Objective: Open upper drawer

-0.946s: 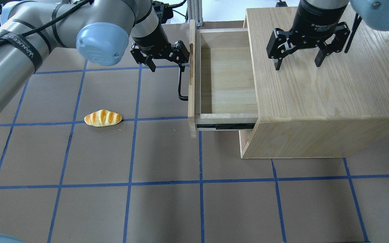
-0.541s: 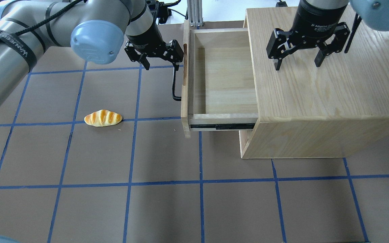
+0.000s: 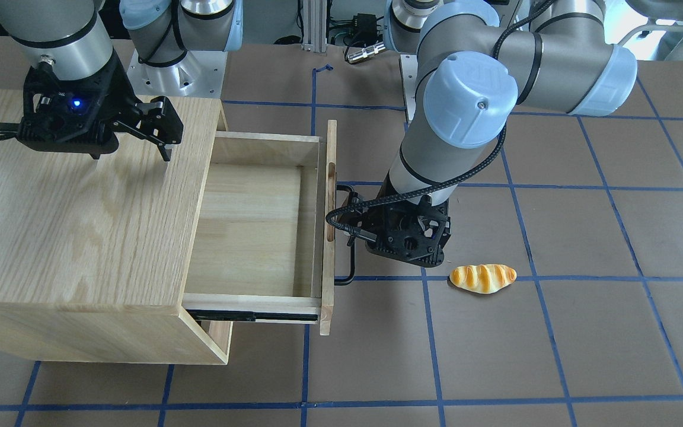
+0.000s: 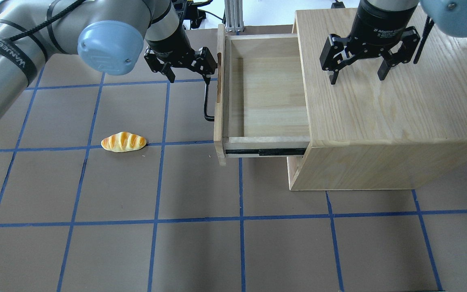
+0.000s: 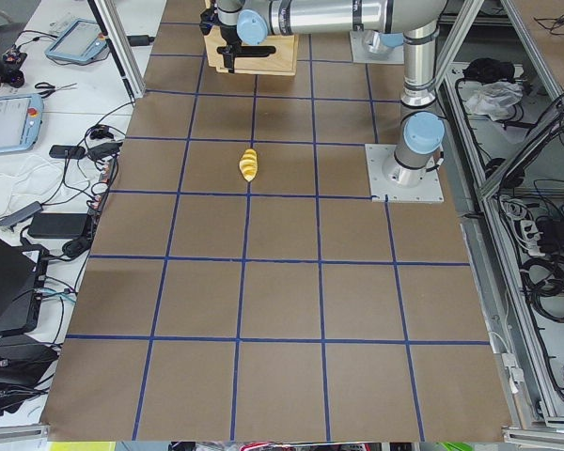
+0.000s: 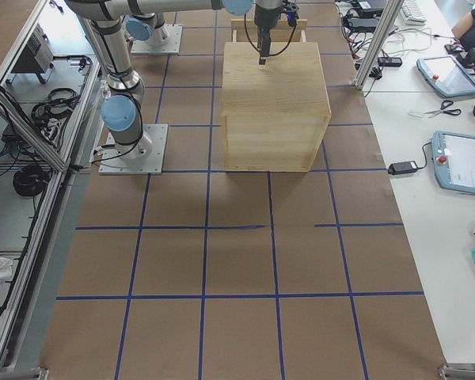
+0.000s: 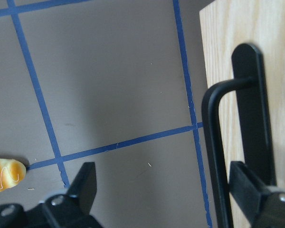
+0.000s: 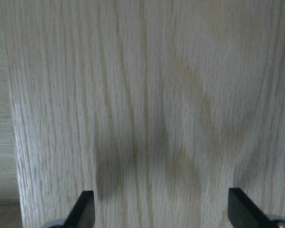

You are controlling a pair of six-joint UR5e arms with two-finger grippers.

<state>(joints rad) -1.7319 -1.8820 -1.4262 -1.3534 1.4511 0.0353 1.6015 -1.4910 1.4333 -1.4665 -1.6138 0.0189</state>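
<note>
We find the upper drawer (image 4: pixel 266 93) pulled well out of the cabinet (image 4: pixel 399 109), on the side toward the left arm. Its bare wooden floor is open to view and the black slide rail (image 4: pixel 266 152) shows along its side. We judge the opening all but done.

The left pincer (image 4: pixel 189 78) stands spread wide at the far end of the black handle (image 4: pixel 205 103). It grips nothing. The wrist view shows the bar between the two fingers, close to the one nearest the drawer front (image 4: pixel 218 101). We take this for a hook rather than a clamp, since a finger behind the bar is enough to draw a sliding box straight outward.

The right pincer (image 4: pixel 358 77) is also wide open and empty, pointing down at the cabinet top. It is probably there to steady the cabinet against the pull, though we cannot tell whether its tips touch the wood.

A bread roll (image 4: pixel 123 142) lies on the desk (image 4: pixel 176 251), well apart from the drawer.
</note>
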